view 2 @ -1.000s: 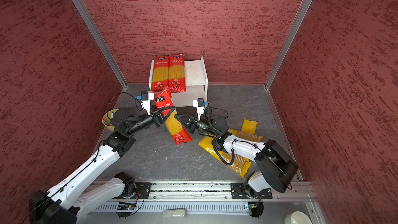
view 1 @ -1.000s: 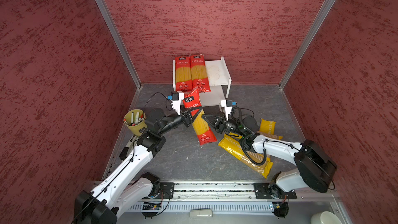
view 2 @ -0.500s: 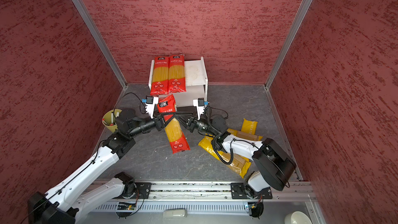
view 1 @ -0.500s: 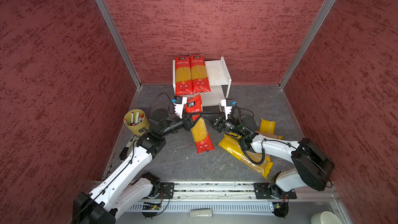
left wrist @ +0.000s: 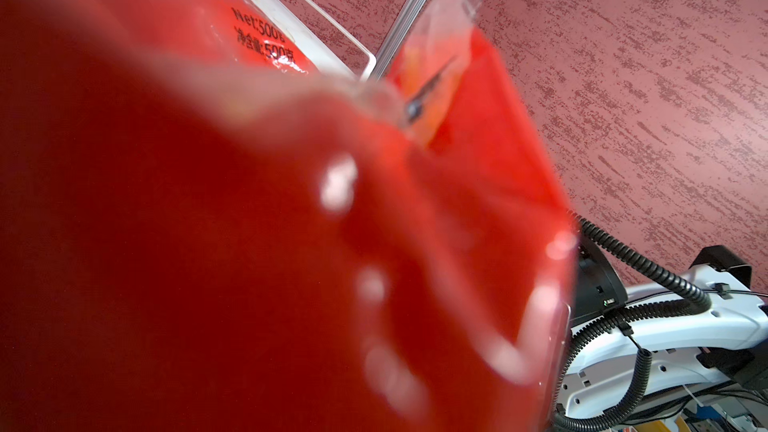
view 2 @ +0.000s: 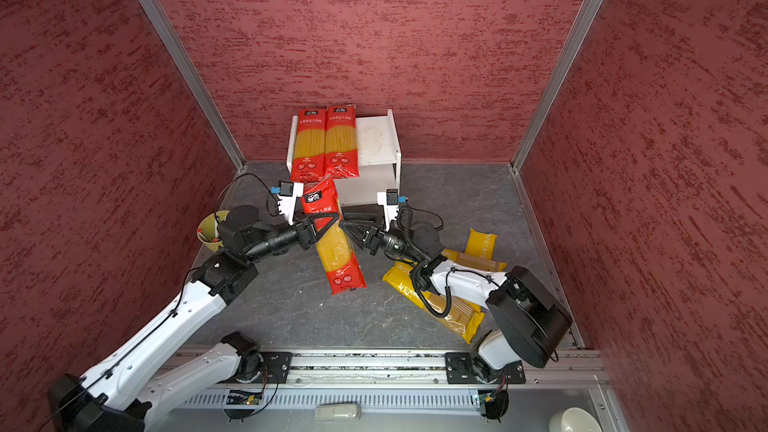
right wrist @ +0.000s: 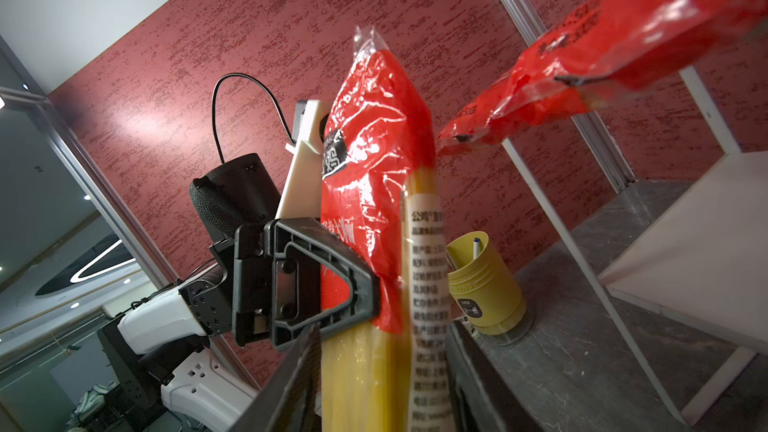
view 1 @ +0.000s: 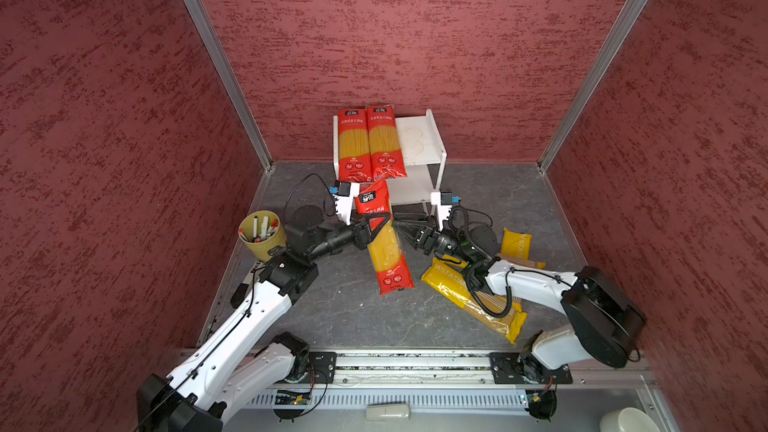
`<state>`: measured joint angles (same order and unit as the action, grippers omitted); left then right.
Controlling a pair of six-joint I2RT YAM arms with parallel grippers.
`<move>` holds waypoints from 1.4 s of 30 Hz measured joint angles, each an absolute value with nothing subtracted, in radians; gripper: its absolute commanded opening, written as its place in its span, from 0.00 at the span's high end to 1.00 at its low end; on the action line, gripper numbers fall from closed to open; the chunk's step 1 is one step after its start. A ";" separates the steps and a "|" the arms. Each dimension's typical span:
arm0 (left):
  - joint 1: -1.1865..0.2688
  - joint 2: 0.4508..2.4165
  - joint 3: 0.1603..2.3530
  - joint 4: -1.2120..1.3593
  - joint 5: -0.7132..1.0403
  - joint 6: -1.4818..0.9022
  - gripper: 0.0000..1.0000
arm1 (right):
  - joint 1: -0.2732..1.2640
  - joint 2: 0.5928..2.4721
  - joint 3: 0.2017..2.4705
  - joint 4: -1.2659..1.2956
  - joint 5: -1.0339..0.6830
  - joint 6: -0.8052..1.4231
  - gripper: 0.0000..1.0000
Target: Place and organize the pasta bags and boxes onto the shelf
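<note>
My left gripper [view 1: 380, 222] [view 2: 328, 222] is shut on a red spaghetti pack [view 1: 386, 251] [view 2: 336, 251] near its upper end. The pack hangs steeply, its top just before the shelf [view 1: 419, 139] [view 2: 378, 139]. My right gripper [view 1: 401, 229] [view 2: 349, 229] is open at the pack's right edge. In the right wrist view the pack [right wrist: 374, 201] shows between that gripper's [right wrist: 378, 342] spread fingers. Red film [left wrist: 291, 243] fills the left wrist view and hides those jaws. Two red packs [view 1: 353, 145] [view 1: 384, 143] lie on the shelf's top board. Yellow packs [view 1: 469, 301] [view 1: 515, 243] lie on the floor.
A yellow-green cup of markers [view 1: 262, 236] [view 2: 210, 234] [right wrist: 482, 284] stands at the left by the wall. The right arm's body lies over the yellow packs. The shelf's lower tier [right wrist: 706, 222] and the right half of its top board are bare.
My right gripper has gone from shut to open beside the red pack. The left gripper has swung the pack straighter and lowered its top end a little.
</note>
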<state>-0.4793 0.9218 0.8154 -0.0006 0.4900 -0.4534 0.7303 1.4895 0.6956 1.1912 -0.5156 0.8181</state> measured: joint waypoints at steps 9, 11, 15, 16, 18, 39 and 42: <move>-0.484 0.922 0.829 -0.012 0.468 -0.458 1.00 | 0.729 1.468 0.663 1.147 -0.506 0.811 0.30; -0.484 0.922 0.852 -0.031 0.459 -0.459 1.00 | 0.725 1.439 0.632 1.126 -0.499 0.804 0.28; -0.484 0.923 0.904 -0.040 0.445 -0.468 1.00 | 0.712 1.385 0.580 1.097 -0.485 0.789 0.20; -0.484 0.923 0.915 -0.040 0.442 -0.473 1.00 | 0.709 1.374 0.570 1.091 -0.484 0.785 0.18; -0.484 0.929 0.940 -0.046 0.434 -0.483 1.00 | 0.704 1.353 0.548 1.079 -0.484 0.777 0.16; -0.448 1.149 1.229 -0.181 0.305 -0.577 1.00 | 0.698 1.552 0.475 1.499 -0.443 1.021 0.21; -0.448 1.180 1.263 -0.175 0.281 -0.598 1.00 | 0.706 1.551 0.475 1.526 -0.429 1.028 0.21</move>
